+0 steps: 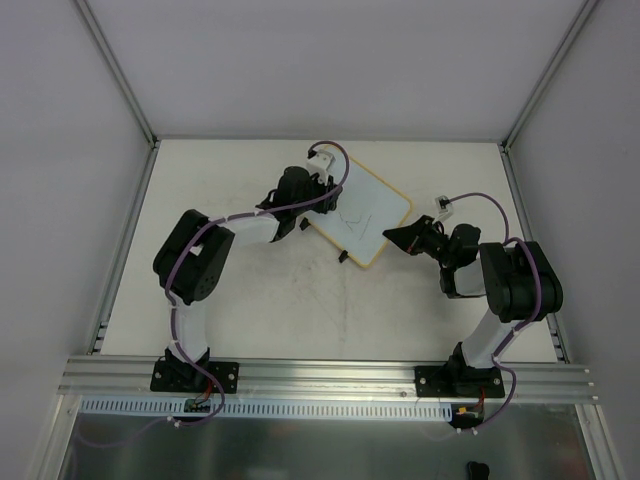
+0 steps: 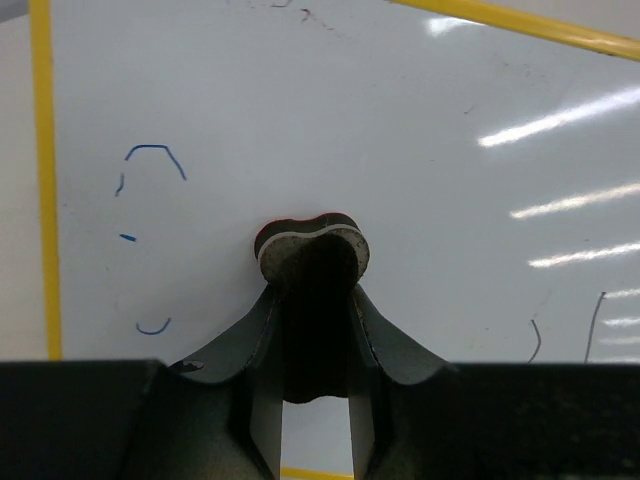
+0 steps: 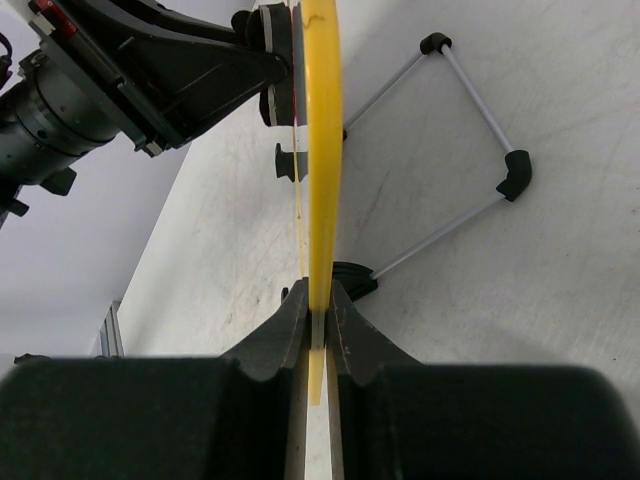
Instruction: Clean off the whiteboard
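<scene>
Whiteboard (image 1: 365,210) gripped by right end effector (image 3: 318,302).

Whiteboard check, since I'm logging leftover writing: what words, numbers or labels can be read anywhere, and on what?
No readable text anywhere.
On the whiteboard: blue stroke fragments and thin dark lines, forming no letters.
Top external view: faint marks on the board, too small to read.

Whiteboard (image 1: 362,218) on table (image 1: 250,300) between right jaws and eraser (image 2: 312,240) in left jaws.
</scene>
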### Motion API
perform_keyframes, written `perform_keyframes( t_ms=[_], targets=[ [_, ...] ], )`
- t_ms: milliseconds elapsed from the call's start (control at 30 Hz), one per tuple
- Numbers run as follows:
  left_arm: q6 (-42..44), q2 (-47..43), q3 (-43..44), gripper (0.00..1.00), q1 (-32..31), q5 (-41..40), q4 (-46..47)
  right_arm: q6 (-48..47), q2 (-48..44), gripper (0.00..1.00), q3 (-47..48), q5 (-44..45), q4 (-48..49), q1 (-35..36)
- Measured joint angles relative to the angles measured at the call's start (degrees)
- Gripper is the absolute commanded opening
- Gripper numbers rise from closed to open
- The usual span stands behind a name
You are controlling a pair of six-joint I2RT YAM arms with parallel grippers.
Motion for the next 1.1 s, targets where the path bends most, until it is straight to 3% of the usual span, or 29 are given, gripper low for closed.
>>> perform_keyframes(
  t_ms=[433,867,1100],
  targets=[
    [-2.8,0.0,0.0,0.00,-4.6,0.1,0.7,0.0,0.0,0.00,0.0,0.0,-0.2,-0.1],
    [-3.4,0.0,-0.1,0.00,-16.9,-1.2,1.0,-0.2,0.0,0.00,0.0,-0.1,-0.3,-0.2],
    [-3.7,0.0,-0.2,0.00,-17.2,-2.9,1.1,-0.2,0.0,0.00,0.0,0.0,-0.4,-0.3]
  ],
)
